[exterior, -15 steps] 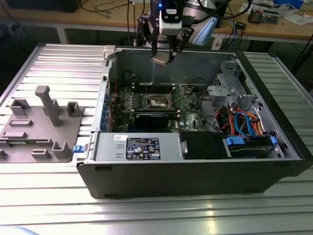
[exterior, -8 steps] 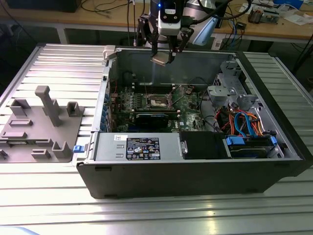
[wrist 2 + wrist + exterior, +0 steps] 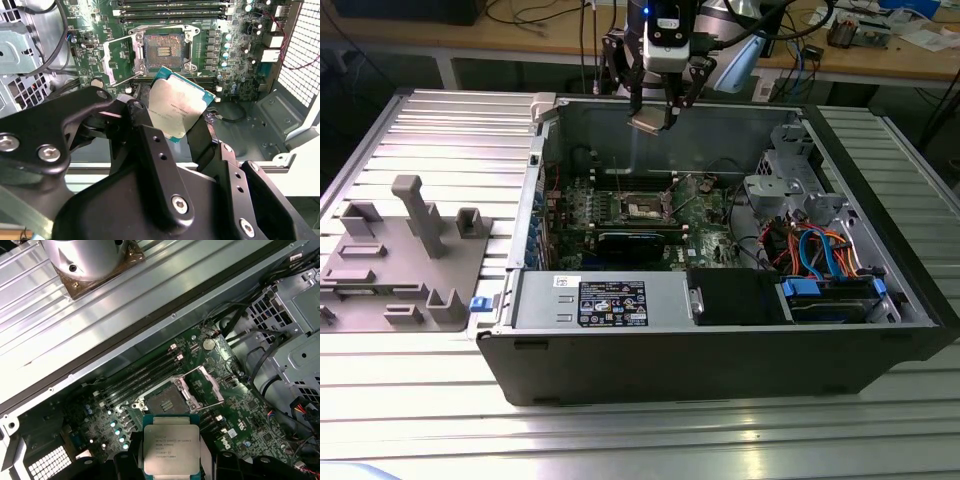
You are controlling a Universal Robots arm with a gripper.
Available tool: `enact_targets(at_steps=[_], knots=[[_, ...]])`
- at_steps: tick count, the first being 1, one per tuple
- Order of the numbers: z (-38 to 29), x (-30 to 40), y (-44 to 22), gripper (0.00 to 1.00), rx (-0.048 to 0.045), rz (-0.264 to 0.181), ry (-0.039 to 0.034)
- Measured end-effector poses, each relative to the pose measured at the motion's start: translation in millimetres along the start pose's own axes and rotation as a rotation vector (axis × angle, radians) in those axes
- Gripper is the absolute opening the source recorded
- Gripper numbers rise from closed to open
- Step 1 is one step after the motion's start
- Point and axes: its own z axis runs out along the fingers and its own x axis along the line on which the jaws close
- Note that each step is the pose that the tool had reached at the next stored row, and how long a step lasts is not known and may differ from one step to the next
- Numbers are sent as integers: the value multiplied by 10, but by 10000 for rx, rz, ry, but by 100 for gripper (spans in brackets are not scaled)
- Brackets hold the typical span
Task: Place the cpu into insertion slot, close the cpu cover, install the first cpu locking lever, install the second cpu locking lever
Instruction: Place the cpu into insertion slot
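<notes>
My gripper (image 3: 653, 118) hangs above the back wall of the open computer case, shut on the cpu (image 3: 650, 121), a flat square chip with a silvery top. In the second wrist view the cpu (image 3: 177, 110) (image 3: 171, 447) sits tilted between the black fingers (image 3: 142, 130). It hangs well above the green board, clear of it. The insertion slot (image 3: 162, 50) (image 3: 165, 397) (image 3: 645, 207) lies bare and dark on the board. The cpu cover (image 3: 117, 60) (image 3: 202, 385) stands swung open beside the slot. I cannot tell the locking levers apart from the cover's frame.
A grey power supply (image 3: 610, 300) fills the case's front. A drive cage with blue and orange cables (image 3: 830, 250) sits at the exterior view's right. Memory slots (image 3: 170, 7) run beside the socket. A grey fixture tray (image 3: 400, 260) lies on the ribbed table at the exterior view's left.
</notes>
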Motion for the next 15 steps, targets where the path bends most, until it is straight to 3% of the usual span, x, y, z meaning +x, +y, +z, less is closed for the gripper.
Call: enact_targets(at_steps=[15], knots=[[8,0,0,54,-4,363,-30]])
